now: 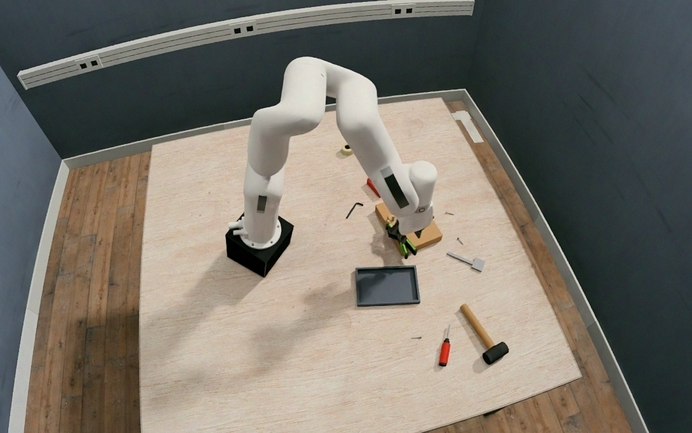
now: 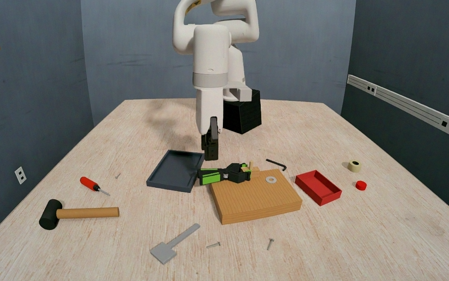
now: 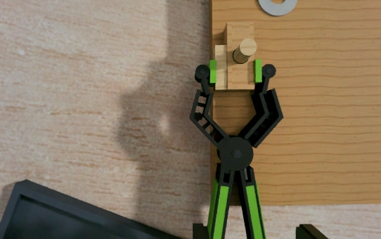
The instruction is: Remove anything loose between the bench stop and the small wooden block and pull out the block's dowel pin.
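The wooden bench board (image 1: 440,230) lies on the table. At its edge the small wooden block (image 3: 240,75) (image 2: 255,171) sits flat against the thin pale stop (image 3: 221,68), with nothing visible between them. The dowel pin (image 3: 244,50) (image 2: 251,164) stands upright in the block's hole. The black-and-green spring clamp (image 3: 235,152) (image 2: 225,174) (image 1: 403,244) grips block and stop with its green pads, and its handles point off the board. My gripper (image 2: 211,155) (image 3: 251,233) hangs above the clamp handles, half open and empty.
A steel washer (image 3: 278,7) (image 2: 271,179) lies on the board beyond the block. A grey tray (image 2: 175,170) (image 1: 386,286) (image 3: 53,211) is beside the clamp handles. A red tray (image 2: 317,187), hex key (image 2: 276,164), hammer (image 2: 79,212), screwdriver (image 2: 89,183), scraper (image 2: 174,243) and loose screws lie around.
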`<state>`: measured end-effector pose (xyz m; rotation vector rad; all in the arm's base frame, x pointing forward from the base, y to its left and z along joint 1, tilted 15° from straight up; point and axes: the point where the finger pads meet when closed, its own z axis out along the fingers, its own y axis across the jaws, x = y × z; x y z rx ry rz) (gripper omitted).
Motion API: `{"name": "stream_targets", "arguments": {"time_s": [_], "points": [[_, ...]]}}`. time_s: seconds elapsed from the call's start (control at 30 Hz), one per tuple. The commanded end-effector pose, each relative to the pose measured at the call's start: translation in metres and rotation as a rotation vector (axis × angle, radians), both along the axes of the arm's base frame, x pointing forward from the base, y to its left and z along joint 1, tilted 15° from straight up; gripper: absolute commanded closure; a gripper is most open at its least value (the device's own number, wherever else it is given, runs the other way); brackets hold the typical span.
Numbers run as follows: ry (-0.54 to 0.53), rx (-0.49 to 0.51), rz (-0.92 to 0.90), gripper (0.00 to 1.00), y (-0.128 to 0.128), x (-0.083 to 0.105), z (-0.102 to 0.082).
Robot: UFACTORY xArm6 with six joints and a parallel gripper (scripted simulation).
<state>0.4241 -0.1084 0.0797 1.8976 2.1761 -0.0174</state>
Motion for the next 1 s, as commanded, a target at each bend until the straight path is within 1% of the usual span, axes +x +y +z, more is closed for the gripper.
{"name": "stream_targets", "arguments": {"time_s": [0.0, 0.27, 0.97], "points": [[-0.003, 0.0, 0.0, 0.5, 0.0008, 0.0, 0.0066], [-0.003, 0.0, 0.0, 0.5, 0.0013, -0.0006, 0.0095], [-0.004, 0.001, -0.007, 0.5, 0.0019, -0.0006, 0.0096]]}}
